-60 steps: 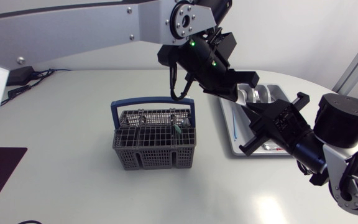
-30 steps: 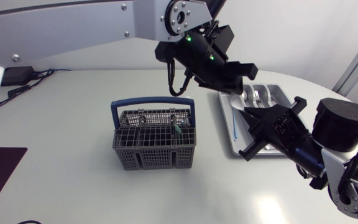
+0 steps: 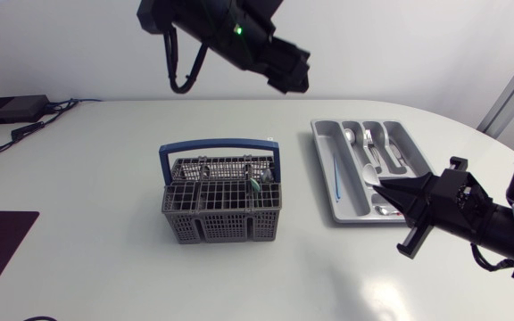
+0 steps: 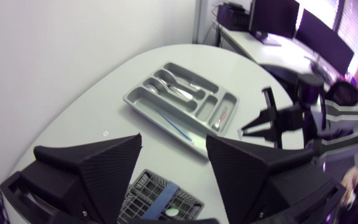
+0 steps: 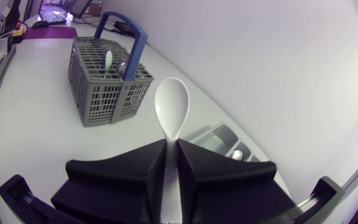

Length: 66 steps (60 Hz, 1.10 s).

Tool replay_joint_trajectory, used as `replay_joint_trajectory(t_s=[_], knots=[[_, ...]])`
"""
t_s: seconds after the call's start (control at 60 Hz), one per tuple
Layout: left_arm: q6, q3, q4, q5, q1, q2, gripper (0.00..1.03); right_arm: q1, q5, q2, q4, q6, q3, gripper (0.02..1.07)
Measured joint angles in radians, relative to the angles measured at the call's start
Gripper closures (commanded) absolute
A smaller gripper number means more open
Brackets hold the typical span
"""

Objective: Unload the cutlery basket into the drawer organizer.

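The right gripper [image 5: 172, 146] is pinched narrowly on the handle of a white spoon [image 5: 172, 104], whose bowl points ahead. Just beyond it lies the grey drawer organizer [image 5: 211, 132], with cutlery in its compartments. Farther off stands the blue-handled cutlery basket [image 5: 106, 87], pieces upright inside. The left gripper [image 4: 174, 148] hangs high above the table, its fingers wide apart.

basket [image 3: 221, 223] left of organizer [image 3: 323, 174], well apart

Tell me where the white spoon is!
The white spoon is pinched in the right gripper, at the head view's right, by the drawer organizer.
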Motion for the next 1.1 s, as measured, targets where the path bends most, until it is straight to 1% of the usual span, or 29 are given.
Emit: replay_joint_trajectory(t_s=[0.117,0.233,0.333,0.433,0.533,0.65,0.8,0.833,0.867,0.933,1.1], knots=[[0.219,-0.124,-0.031,-0.006,-0.018,-0.035,0.35,-0.057,-0.072,0.027,-0.106,-0.124,0.032,0.93],[0.436,-0.28,-0.021,-0.027,-0.032,-0.074,0.35,-0.107,-0.111,0.105,-0.183,-0.256,0.07,0.93],[0.587,-0.373,0.0,-0.04,-0.038,-0.099,0.35,-0.167,-0.156,0.199,-0.292,-0.373,0.127,0.93],[0.711,-0.417,0.017,-0.074,-0.039,-0.105,0.35,-0.217,-0.176,0.291,-0.381,-0.499,0.199,0.93],[0.798,-0.44,0.026,-0.083,-0.038,-0.105,0.35,-0.251,-0.176,0.379,-0.438,-0.607,0.269,0.93],[0.874,-0.443,0.031,-0.104,-0.039,-0.105,0.35,-0.287,-0.175,0.486,-0.533,-0.721,0.362,0.94],[0.953,-0.443,0.042,-0.138,-0.042,-0.098,0.35,-0.307,-0.162,0.603,-0.615,-0.811,0.461,0.94],[0.971,-0.445,0.045,-0.149,-0.045,-0.095,0.36,-0.31,-0.159,0.625,-0.623,-0.827,0.477,0.94],[0.987,-0.45,0.05,-0.156,-0.05,-0.093,0.4,-0.312,-0.156,0.641,-0.63,-0.834,0.489,0.94],[1.022,-0.468,0.064,-0.164,-0.058,-0.093,0.44,-0.318,-0.152,0.669,-0.639,-0.846,0.51,0.94],[1.073,-0.537,0.161,-0.212,-0.076,-0.092,0.45,-0.335,-0.145,0.711,-0.643,-0.884,0.543,0.94]])
